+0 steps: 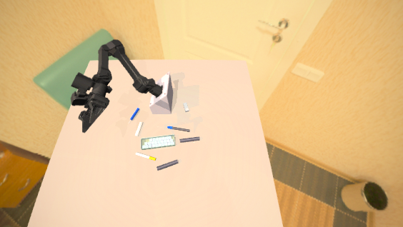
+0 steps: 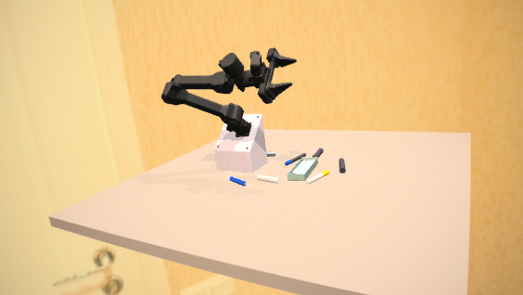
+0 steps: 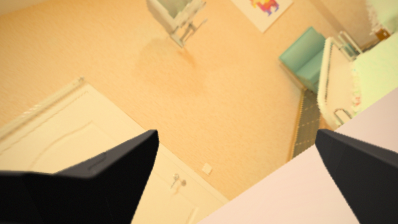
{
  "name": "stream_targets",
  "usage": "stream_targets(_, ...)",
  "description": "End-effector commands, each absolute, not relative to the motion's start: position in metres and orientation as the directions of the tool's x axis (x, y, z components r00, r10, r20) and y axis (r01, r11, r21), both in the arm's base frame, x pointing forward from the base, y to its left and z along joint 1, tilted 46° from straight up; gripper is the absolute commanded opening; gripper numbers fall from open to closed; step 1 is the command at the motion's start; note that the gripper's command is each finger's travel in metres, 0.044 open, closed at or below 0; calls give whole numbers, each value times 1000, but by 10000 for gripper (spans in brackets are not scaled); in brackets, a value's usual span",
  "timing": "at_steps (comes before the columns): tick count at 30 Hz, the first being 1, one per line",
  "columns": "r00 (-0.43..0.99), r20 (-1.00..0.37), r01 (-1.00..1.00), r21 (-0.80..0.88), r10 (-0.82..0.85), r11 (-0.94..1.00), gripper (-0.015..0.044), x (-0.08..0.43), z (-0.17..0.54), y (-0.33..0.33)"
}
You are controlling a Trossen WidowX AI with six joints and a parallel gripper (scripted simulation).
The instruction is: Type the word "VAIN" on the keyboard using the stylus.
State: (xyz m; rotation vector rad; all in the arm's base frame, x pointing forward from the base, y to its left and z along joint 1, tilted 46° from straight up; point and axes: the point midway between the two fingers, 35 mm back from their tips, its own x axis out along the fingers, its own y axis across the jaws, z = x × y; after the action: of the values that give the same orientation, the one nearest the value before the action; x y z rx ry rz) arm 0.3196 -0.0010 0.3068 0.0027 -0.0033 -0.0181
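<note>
A small keyboard (image 1: 158,141) (image 2: 303,167) with pale keys and a grey-green case lies flat on the table. A slim blue pen-shaped piece (image 1: 134,114) (image 2: 237,181) with a thin pale tip lies left of it in the top view, perhaps the stylus; I cannot tell for certain. My gripper (image 2: 294,72) (image 3: 235,136) is open and empty, high above the table and off to the left of the keyboard in the top view. The wrist view shows no desk objects between the fingers. Key letters are too small to read.
Near the keyboard lie a white stick (image 1: 138,128), a dark pen with a blue end (image 1: 180,129), a white and yellow marker (image 1: 146,156) and two dark sticks (image 1: 189,139) (image 1: 167,165). A small grey piece (image 1: 186,107) lies beside the arm's base (image 1: 162,107).
</note>
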Motion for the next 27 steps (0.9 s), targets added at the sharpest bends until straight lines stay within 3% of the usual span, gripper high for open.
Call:
stream_targets(1,1000,-7,21,4,-21,1000,414,321,304,-1)
stream_targets(8,919,-374,134,-4,-126,991,230,361,204,-7)
stream_targets(17,594,-758,188,-194,-269,963,0,355,58,-12)
stream_targets(22,351,-844,185,-361,-405,914,0,330,-7,-20)
stream_targets(27,120,-826,107,-541,-550,835,0,296,-59,-32)
